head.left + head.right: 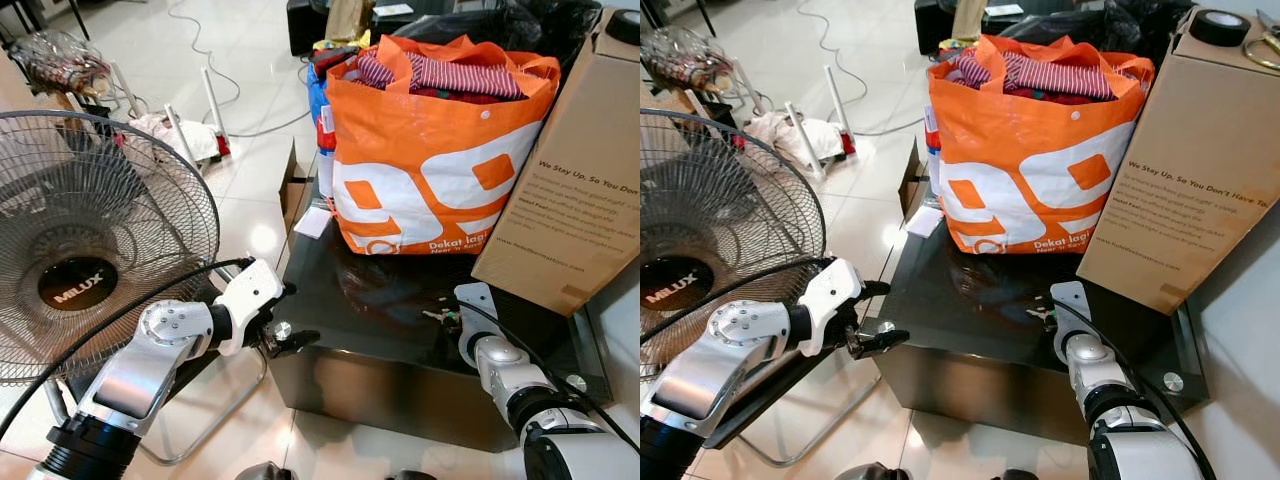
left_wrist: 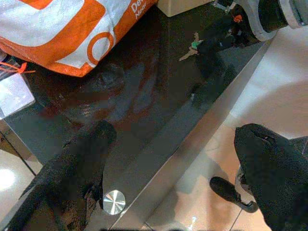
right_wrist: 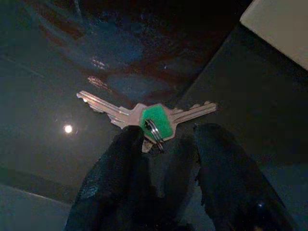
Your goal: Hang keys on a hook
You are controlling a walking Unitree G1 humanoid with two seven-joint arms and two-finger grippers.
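Note:
A small bunch of keys (image 3: 154,120), one with a green cap, lies flat on the black glass table (image 1: 390,290), toward its front right. My right gripper (image 3: 166,139) is low over the table at the keys. It is open, with a fingertip on either side of the key ring. In the left wrist view the keys (image 2: 191,47) lie just before the right gripper (image 2: 216,38). My left gripper (image 1: 285,318) hovers open at the table's front left corner, holding nothing.
An orange shopping bag (image 1: 430,150) stuffed with clothes stands at the back of the table. A tall cardboard box (image 1: 570,170) leans at the right. A large standing fan (image 1: 80,240) is close on my left. Cables and clutter lie on the tiled floor beyond.

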